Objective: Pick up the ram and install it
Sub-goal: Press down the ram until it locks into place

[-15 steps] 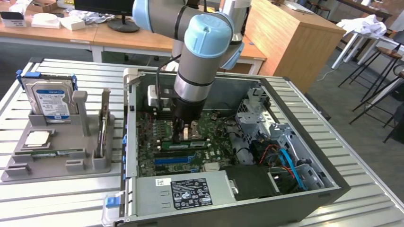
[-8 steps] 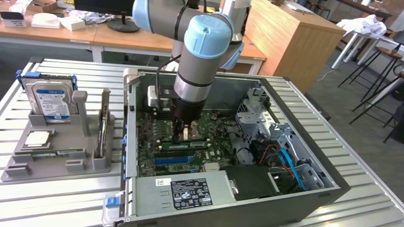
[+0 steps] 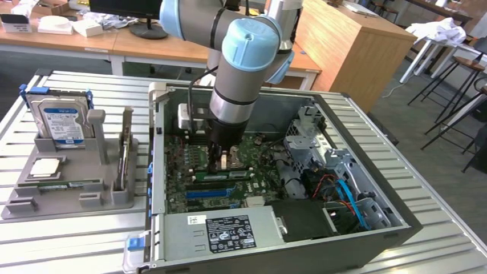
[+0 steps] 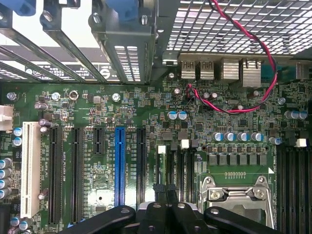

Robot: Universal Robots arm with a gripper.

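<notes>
Green motherboard (image 4: 146, 146); its printed slot labels too small to read.

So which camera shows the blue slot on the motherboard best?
The wrist view: the blue slot faces the camera almost square on, with nearly its whole length plain to see. In the exterior view it is a short blue strip seen at a slant.
</notes>
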